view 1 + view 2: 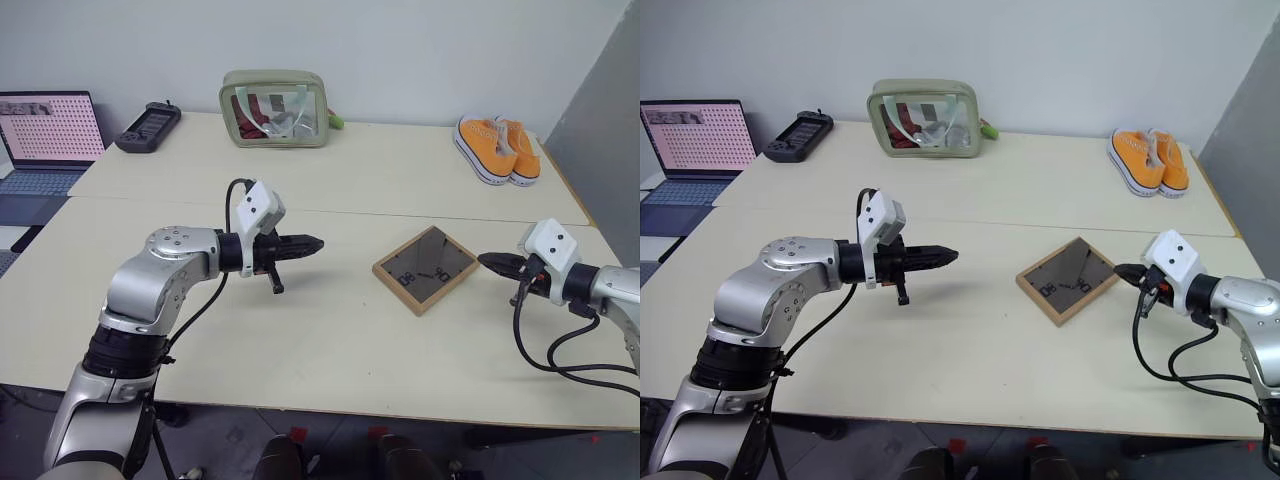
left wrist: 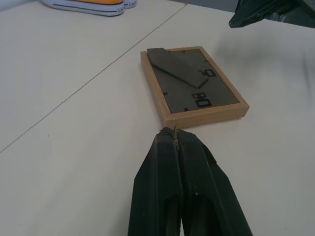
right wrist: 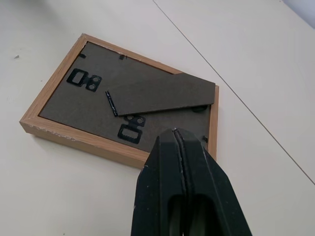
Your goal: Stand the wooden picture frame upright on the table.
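Both grippers, left [image 1: 312, 243] and right [image 1: 488, 261], pinched shut, empty; wooden picture frame [image 1: 425, 268] face-down at two o'clock. Recommend opening fingers first.

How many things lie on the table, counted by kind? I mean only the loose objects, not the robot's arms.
Picture frame, lying back up: 1
Orange shoes: 2
Green pouch with clear front: 1
Black handheld device: 1
Laptop, at the table's far left edge: 1
Total: 6
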### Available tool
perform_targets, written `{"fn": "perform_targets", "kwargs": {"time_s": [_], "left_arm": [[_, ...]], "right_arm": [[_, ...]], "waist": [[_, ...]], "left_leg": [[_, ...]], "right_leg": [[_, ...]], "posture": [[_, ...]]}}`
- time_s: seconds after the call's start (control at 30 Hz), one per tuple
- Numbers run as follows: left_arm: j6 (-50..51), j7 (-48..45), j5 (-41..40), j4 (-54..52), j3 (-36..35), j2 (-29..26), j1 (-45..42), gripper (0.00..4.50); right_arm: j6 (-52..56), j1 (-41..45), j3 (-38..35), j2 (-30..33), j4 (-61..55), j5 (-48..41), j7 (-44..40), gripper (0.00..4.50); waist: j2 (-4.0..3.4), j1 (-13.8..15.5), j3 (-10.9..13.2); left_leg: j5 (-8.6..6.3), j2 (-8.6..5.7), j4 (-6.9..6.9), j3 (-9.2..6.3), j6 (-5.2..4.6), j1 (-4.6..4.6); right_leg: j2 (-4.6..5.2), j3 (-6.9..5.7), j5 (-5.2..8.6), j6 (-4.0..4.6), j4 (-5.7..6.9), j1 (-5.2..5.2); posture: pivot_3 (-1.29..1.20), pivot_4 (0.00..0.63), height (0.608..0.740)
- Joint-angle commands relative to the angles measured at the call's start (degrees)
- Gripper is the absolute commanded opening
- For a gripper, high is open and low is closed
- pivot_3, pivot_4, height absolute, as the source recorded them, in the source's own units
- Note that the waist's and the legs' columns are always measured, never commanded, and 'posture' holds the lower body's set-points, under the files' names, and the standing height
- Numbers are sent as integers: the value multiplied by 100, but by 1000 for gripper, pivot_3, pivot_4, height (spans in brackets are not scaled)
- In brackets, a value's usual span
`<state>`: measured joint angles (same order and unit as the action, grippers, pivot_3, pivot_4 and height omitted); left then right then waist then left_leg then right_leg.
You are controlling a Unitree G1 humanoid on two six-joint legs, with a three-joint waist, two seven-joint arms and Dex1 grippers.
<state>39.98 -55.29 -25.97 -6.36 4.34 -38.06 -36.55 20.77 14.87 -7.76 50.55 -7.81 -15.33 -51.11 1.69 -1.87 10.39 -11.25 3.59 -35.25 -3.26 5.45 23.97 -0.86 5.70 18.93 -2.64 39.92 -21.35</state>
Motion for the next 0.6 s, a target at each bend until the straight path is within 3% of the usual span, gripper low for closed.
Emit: {"fn": "perform_targets", "kwargs": {"time_s": [0.03,0.23,0.37,0.6], "left_arm": [[104,224,-36,-76,-143,103,-190,23],[12,341,134,33,-42,160,-193,23],[-194,439,357,568,74,344,-207,23],[-1404,445,1118,2889,494,1254,-986,23]], "right_arm": [[62,111,-248,-67,-144,-88,188,0],[124,116,-252,-134,-127,-72,292,0],[197,358,-239,-428,254,214,983,0],[846,310,-197,-832,43,518,1950,0]], "waist": [[0,0,0],[0,-1,0],[0,-7,0],[-1,39,-1]], "left_leg": [[0,0,0,0,0,0],[0,0,-1,0,0,-1],[0,0,-3,0,0,-4],[0,-5,-12,-3,-1,6]], "right_leg": [[0,0,0,0,0,0],[0,0,0,0,2,0],[0,1,0,0,4,2],[0,-2,-1,1,5,-1]], "posture": [[0,150,740],[0,150,740],[0,150,740],[0,150,740]]}}
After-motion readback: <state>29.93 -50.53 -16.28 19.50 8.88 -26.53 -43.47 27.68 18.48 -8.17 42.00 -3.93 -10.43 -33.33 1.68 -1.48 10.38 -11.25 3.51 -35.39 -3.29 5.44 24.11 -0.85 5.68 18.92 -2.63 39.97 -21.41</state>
